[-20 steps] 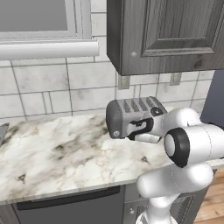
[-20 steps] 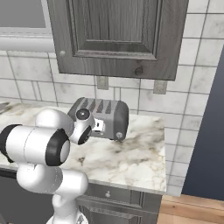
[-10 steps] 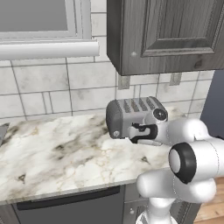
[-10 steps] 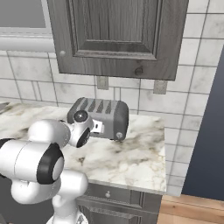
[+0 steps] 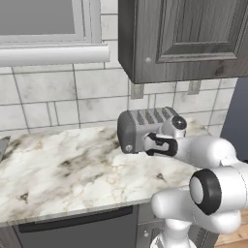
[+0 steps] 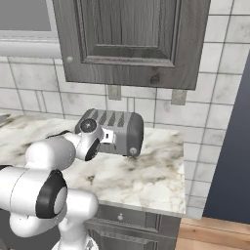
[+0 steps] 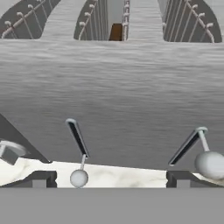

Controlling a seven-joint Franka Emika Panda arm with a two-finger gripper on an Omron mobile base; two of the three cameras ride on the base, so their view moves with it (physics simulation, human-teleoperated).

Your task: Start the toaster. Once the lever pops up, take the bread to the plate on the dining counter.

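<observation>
the boxy grey metal four-slot toaster (image 5: 145, 128) stands toward the back of the white grey-veined marble surface (image 5: 63, 167), under the dark grey wall cabinet (image 6: 132, 41). compared with a second ago, the white arm's elbow has dropped and swung outward in both base views, while the dark two-finger gripper (image 5: 156, 145) has stayed pressed close against the toaster's front face. its jaws have eased a touch further apart and now stand wide, holding nothing.

in the hand view the toaster's front wall is right before the camera. the left lever (image 7: 78, 177) sits at the bottom of its slot, with its round knob low near the marble, whereas the right lever (image 7: 209, 163) hangs at a different angle further out. a thin dark-brown slice of bread (image 7: 115, 32) shows sunk in one of the middle top slots.

judging from this, the lever push looks done, and the wide jaws suggest that the gripper is letting go of it. toasting is probably under way, so the next step is likely to wait for the lever to pop up, then reach over the top for the bread.
</observation>
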